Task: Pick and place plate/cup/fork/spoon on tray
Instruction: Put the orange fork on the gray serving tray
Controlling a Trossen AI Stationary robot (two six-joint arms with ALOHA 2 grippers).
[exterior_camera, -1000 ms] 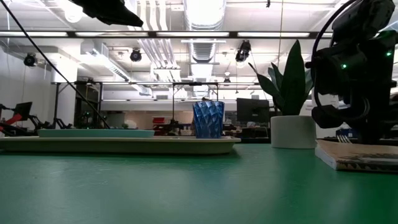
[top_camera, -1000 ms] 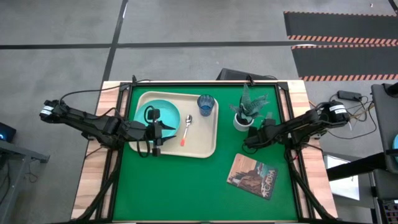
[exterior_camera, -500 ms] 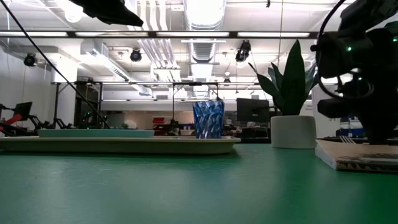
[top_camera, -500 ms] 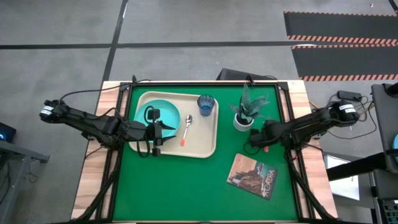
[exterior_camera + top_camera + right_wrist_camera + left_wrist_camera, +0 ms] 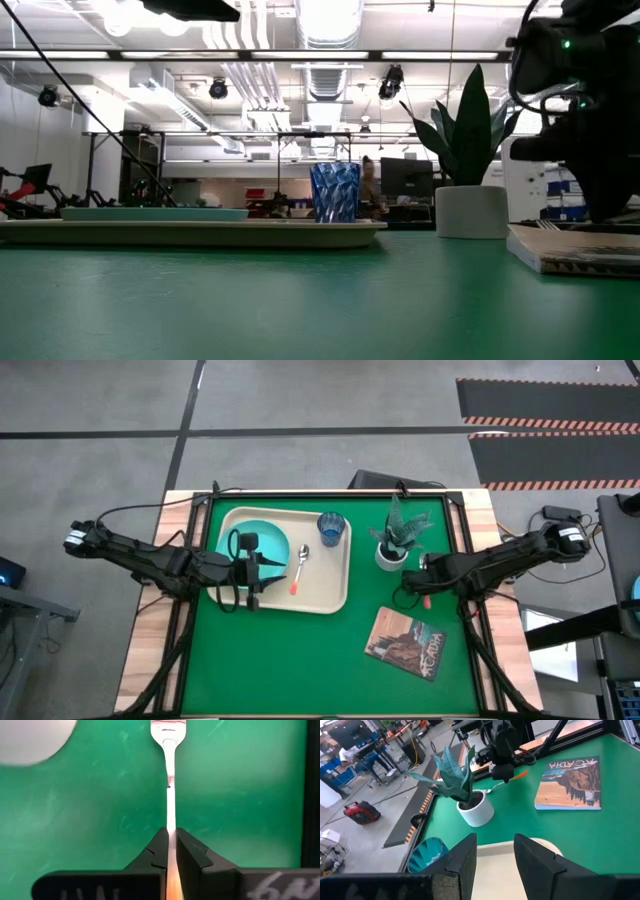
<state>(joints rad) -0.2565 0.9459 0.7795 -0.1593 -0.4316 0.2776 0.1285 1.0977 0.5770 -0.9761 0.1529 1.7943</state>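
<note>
The right gripper (image 5: pixel 171 851) has its fingers pinched tight on the red-orange handle of the fork (image 5: pixel 169 780), between the white plant pot (image 5: pixel 390 556) and the book (image 5: pixel 405 643), well apart from the tray (image 5: pixel 335 595). From where I stand, the fork looks centred between the fingers with its tines pointing straight ahead, so the lift should be clean if the arm rises straight before swinging across; I would keep it clear of the plant's leaves and set the fork down on the bare strip of tray beside the spoon (image 5: pixel 299 568), not on top of it. The plate (image 5: pixel 275 540), spoon and cup (image 5: pixel 331 527) already sit on the tray, so the fork seems to be the last piece. The left gripper (image 5: pixel 494 862) hangs over the plate with its fingers spread apart, holding nothing. Against a second ago, the right arm has stretched flatter and its gripper has slid a little nearer the book, while the left arm has scarcely shifted and everything on the tray lies as it did.
</note>
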